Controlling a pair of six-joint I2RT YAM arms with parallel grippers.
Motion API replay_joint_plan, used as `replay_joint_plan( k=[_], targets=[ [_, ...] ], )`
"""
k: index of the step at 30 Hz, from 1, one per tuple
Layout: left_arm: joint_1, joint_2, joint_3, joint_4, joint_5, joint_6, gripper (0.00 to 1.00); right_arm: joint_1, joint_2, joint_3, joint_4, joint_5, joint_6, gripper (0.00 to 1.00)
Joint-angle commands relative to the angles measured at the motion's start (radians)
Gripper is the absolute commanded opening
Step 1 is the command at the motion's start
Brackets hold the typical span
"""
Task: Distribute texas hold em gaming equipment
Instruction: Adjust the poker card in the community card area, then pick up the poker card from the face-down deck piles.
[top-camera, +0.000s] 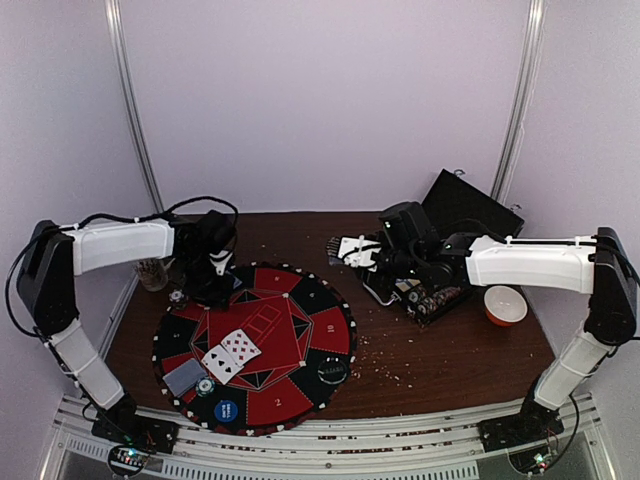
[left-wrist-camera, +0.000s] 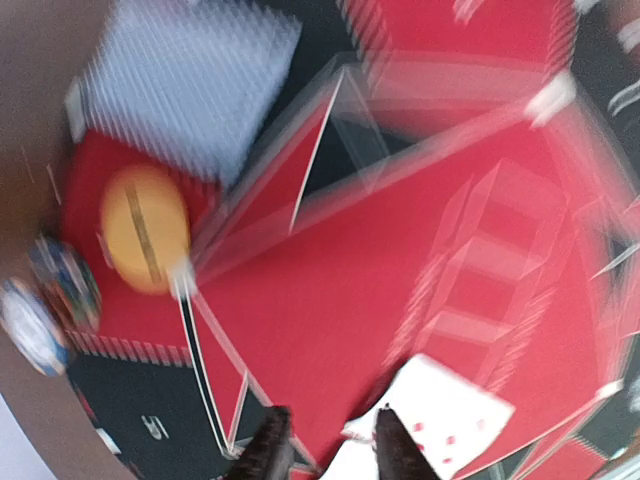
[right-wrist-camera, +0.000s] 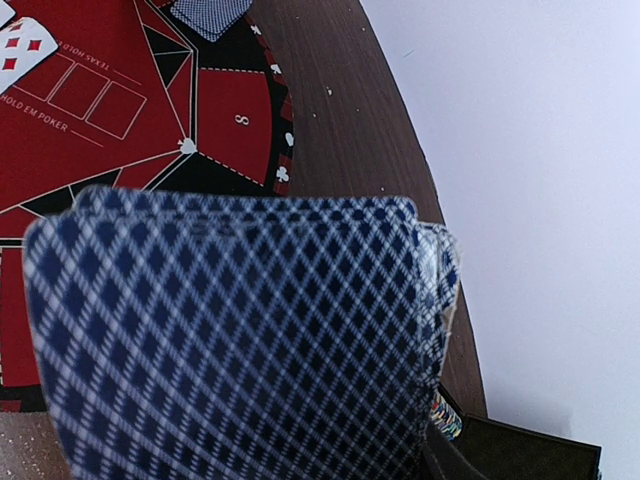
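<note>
In the right wrist view a fanned stack of blue-backed playing cards (right-wrist-camera: 240, 340) fills the frame and hides the fingers. From above, my right gripper (top-camera: 347, 250) is shut on that stack (top-camera: 340, 249) beyond the mat's far right rim. My left gripper (top-camera: 216, 284) hovers over the far left of the round mat (top-camera: 300, 400). Its fingers (left-wrist-camera: 265, 452) stand apart with red felt and part of a white card between them, and white face-up cards (left-wrist-camera: 455, 415) lie beside the right finger. A yellow button disc (left-wrist-camera: 145, 228), a face-down card (left-wrist-camera: 190, 80) and striped chips (left-wrist-camera: 60, 285) lie near.
On the mat lie face-up cards (top-camera: 232, 354), a face-down card (top-camera: 183, 377), a blue disc (top-camera: 226, 410), a chip (top-camera: 205, 387) and a black disc (top-camera: 332, 370). The open black case (top-camera: 440, 295) and a red bowl (top-camera: 505, 305) sit right. A glass cup (top-camera: 152, 272) stands far left.
</note>
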Motion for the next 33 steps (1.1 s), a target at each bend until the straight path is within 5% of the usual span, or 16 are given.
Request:
replay_joint_plan(
  k=[1,11,16,33],
  targets=[
    [-0.013,-0.087,0.148,0.178,0.097,0.084,0.41,0.009,-0.055,-0.004,0.004,-0.043,0.006,0.43],
    [-0.08,-0.101,0.121,0.709,0.636,0.01,0.88,0.047,-0.047,0.01,0.042,-0.086,-0.026,0.43],
    [-0.083,-0.07,0.09,0.858,0.763,-0.082,0.93,0.056,-0.029,0.024,0.045,-0.091,-0.032,0.43],
    [-0.125,0.058,0.171,0.769,0.777,-0.061,0.93,0.068,0.006,0.053,0.056,-0.086,-0.036,0.43]
  ],
)
